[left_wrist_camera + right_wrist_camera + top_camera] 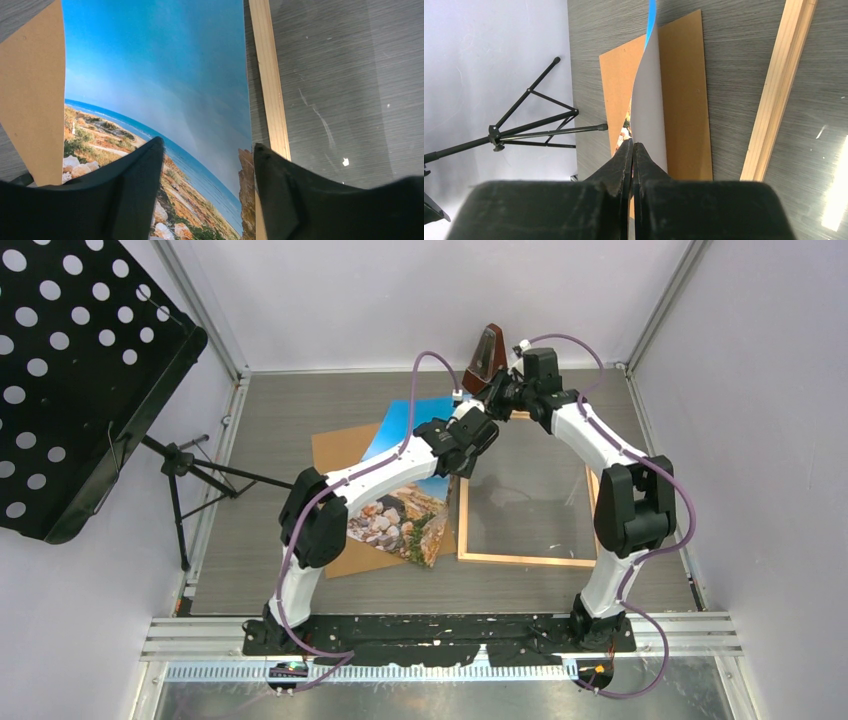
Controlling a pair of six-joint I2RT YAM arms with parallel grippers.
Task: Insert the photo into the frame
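Observation:
The photo (405,520), blue sky over a rocky shore, is lifted and curved above the brown backing board (340,445). My right gripper (632,145) is shut on the photo's far edge, and the photo's white back (650,105) curls away from it. My left gripper (207,150) is open just above the photo's (160,75) right edge. One of its fingers is over the picture, the other over the left moulding of the frame (270,75). The light wooden frame (520,560) lies flat to the right, with a clear sheet (350,100) inside it.
A black perforated music stand (70,380) leans in at the left, with its tripod legs (200,470) on the table beside the backing board (684,100). A brown metronome (487,358) stands at the back. White walls enclose three sides.

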